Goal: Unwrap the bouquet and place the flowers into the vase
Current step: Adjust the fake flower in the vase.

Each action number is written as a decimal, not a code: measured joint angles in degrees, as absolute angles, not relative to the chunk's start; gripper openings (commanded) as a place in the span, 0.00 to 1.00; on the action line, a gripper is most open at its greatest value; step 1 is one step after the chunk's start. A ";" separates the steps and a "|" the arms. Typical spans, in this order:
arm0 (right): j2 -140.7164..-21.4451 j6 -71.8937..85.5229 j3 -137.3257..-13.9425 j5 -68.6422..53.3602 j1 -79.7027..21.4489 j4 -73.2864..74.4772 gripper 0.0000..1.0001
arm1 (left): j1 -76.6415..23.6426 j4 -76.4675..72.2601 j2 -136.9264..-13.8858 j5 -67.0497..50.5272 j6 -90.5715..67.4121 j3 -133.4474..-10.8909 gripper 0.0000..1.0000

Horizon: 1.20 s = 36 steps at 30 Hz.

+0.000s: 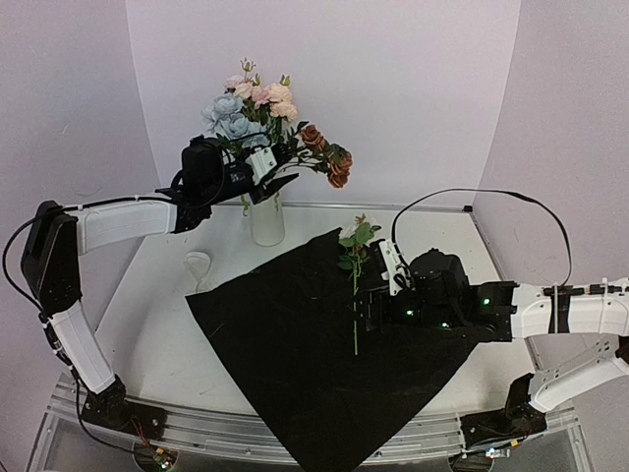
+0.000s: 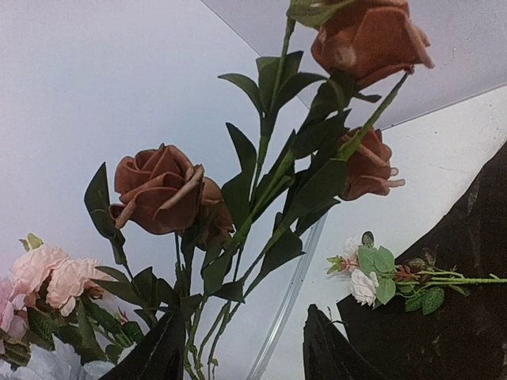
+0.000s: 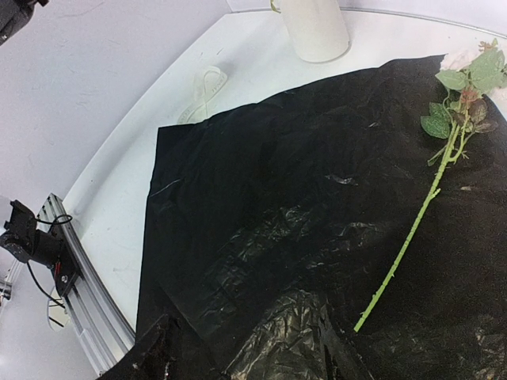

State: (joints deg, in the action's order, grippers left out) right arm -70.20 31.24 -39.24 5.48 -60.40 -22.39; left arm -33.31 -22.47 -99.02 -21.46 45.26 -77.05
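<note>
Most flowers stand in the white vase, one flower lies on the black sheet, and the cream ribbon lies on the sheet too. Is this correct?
Not quite: the cream ribbon lies on the white table beside the black sheet, not on it, as the right wrist view shows. The rest is right.

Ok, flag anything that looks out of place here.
One white-flowered stem lies flat on the black wrapping sheet, apart from the other flowers standing in the vase. The rust roses lean far out sideways.
</note>
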 measured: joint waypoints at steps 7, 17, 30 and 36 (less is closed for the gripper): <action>-69.93 31.24 -39.24 5.72 -60.40 -22.39 0.60 | -33.30 -22.44 -104.35 -21.24 47.17 -81.28 0.50; -69.89 31.31 -39.24 5.65 -60.40 -22.34 0.60 | -33.32 -22.47 -109.89 -16.38 52.78 -86.66 0.49; -70.43 31.31 -39.28 5.84 -60.40 -22.30 0.60 | -33.32 -22.48 -116.05 -10.51 55.78 -92.85 0.12; -71.65 31.26 -40.13 6.19 -60.40 -22.05 0.60 | -33.38 -22.46 -117.77 -6.67 53.76 -96.27 0.01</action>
State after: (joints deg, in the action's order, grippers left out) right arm -71.65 31.26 -40.13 6.19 -60.40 -22.05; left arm -33.38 -22.46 -117.77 -6.67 53.76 -96.27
